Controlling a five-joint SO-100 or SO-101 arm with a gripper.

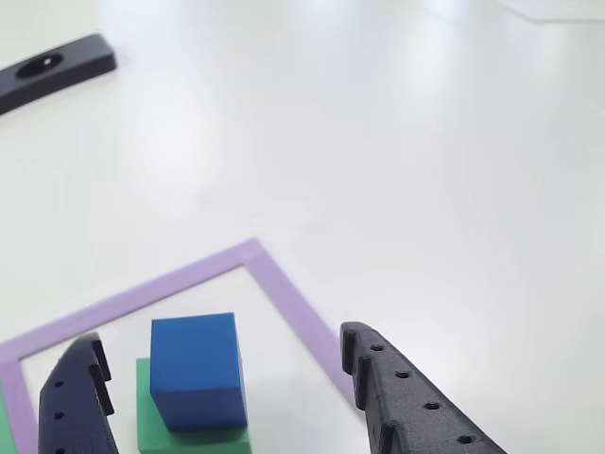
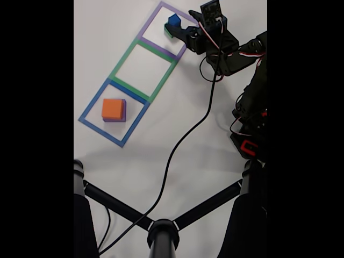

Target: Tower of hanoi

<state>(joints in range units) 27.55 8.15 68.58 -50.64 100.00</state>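
In the other view, the claw (image 1: 222, 378) stands open at the bottom of the frame, its two dark fingers either side of a blue cube (image 1: 197, 369) that sits on a green block (image 1: 151, 416), inside a purple square outline (image 1: 284, 288) on the white bench (image 1: 406, 161).

In the fixed view, the claw (image 2: 180, 29) is at the upper middle over the purple square (image 2: 156, 21). An orange cube (image 2: 113, 108) sits in the blue square (image 2: 91, 105) at left, with a green square (image 2: 122, 59) between.

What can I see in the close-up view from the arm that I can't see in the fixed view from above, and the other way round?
Close-up view: a flat black piece on the table at top left.

Fixed view: the orange block in the blue square, the green square, the black cable.

Both: the blue block on the green block, the purple square, and the open gripper at that stack.
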